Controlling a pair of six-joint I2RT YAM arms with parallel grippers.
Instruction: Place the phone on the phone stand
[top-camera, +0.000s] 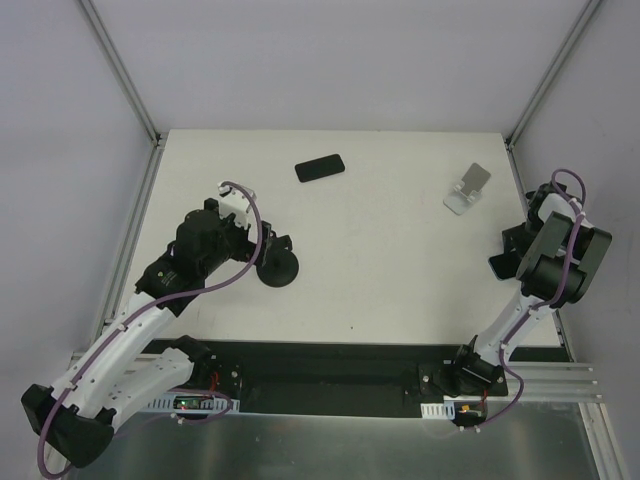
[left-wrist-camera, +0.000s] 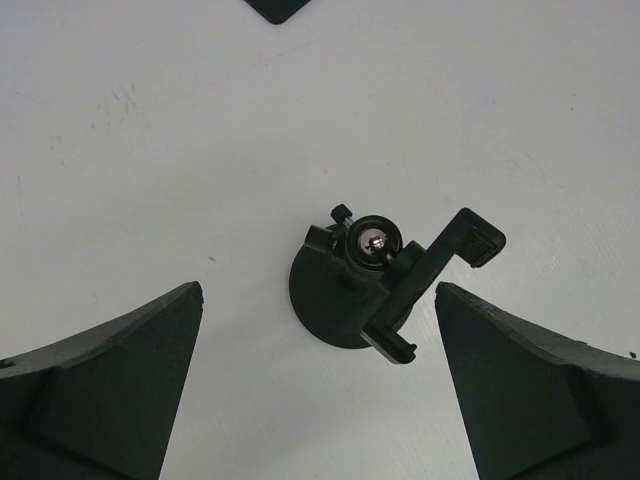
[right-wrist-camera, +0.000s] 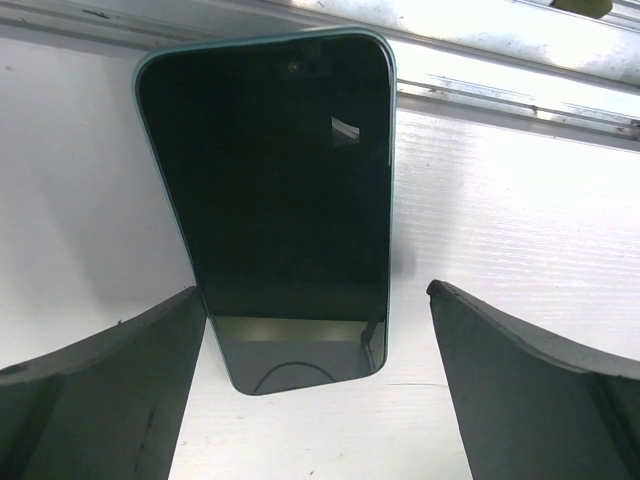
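Observation:
A slim black phone (top-camera: 320, 167) lies flat at the far middle of the table; its corner shows at the top of the left wrist view (left-wrist-camera: 275, 8). The silver-grey phone stand (top-camera: 468, 188) stands empty at the far right. My left gripper (top-camera: 265, 250) (left-wrist-camera: 318, 286) is open and empty, over a black round-based holder (left-wrist-camera: 365, 290). My right gripper (top-camera: 503, 250) (right-wrist-camera: 313, 290) is open, low over a second dark-faced, teal-edged phone (right-wrist-camera: 275, 200) lying flat between its fingers without touching them. That phone is partly hidden in the top view.
The black holder (top-camera: 277, 268) with its clamp arm stands left of centre. A metal frame rail (right-wrist-camera: 500, 85) runs just beyond the teal-edged phone. Grey walls and frame posts (top-camera: 125, 80) bound the white table (top-camera: 400, 260).

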